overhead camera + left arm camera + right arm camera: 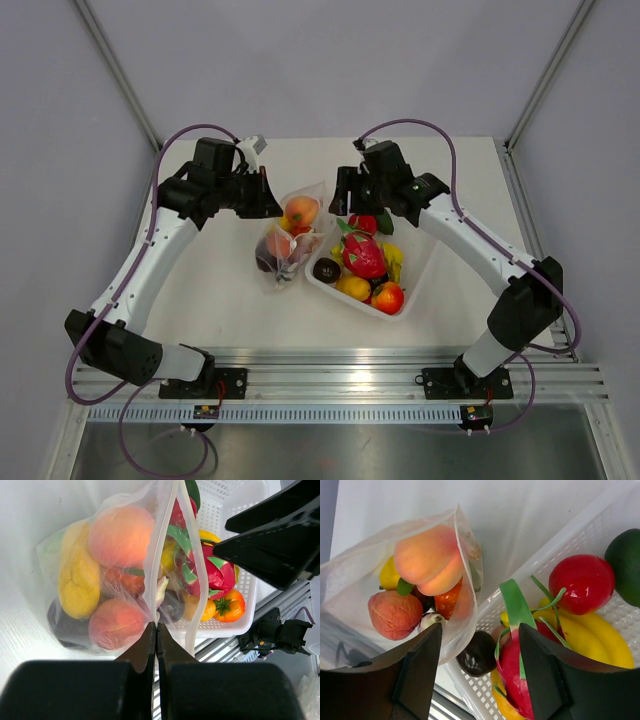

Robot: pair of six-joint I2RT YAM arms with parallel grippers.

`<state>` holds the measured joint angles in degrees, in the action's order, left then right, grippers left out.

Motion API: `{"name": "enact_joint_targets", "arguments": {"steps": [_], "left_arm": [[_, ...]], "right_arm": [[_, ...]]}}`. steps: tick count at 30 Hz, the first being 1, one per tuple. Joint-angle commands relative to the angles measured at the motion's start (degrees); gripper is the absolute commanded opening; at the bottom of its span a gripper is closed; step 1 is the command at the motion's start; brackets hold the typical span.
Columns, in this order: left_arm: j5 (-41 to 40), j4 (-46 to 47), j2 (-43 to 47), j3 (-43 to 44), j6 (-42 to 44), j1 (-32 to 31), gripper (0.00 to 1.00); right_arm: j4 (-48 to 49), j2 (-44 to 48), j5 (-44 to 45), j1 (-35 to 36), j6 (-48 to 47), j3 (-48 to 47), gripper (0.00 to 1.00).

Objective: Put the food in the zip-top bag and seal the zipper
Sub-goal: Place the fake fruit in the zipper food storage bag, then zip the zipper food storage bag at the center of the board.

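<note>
Fingers of my L gripper (156,630) pinched shut on zip-top bag (107,570) mouth edge; bag part-filled, beside tray (580,530). R gripper (480,630) wide, empty, over tray. Step: loading. Next, prob.: R takes free edge of bag mouth.

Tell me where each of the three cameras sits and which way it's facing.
Top external: fixed above and behind the robot, looking down at the table; left arm and right arm show.
Left wrist: on the left arm, facing the zip-top bag; the left gripper, shut, pinches its edge.
Right wrist: on the right arm, over the white tray; the right gripper shows, open.
Both wrist views share bag and tray.
</note>
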<state>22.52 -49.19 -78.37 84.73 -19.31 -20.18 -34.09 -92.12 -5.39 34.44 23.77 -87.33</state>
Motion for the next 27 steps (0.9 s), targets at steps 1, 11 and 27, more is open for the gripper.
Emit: {"name": "enact_joint_targets", "arguments": {"steps": [1,11,27], "left_arm": [[1.56,3.57,2.78,0.17,0.06,-0.21,0.0],[0.94,2.96,3.4,-0.35,0.59,-0.21,0.0],[0.42,3.31,-4.15,7.81,1.56,-0.12,0.0]], "right_arm": [[1.3,-1.75,-2.34,0.63,1.1,0.58,0.69],[5.26,-5.88,-11.57,0.98,2.25,-1.26,0.13],[24.49,-1.22,-8.95,8.37,21.39,3.48,0.0]]}}
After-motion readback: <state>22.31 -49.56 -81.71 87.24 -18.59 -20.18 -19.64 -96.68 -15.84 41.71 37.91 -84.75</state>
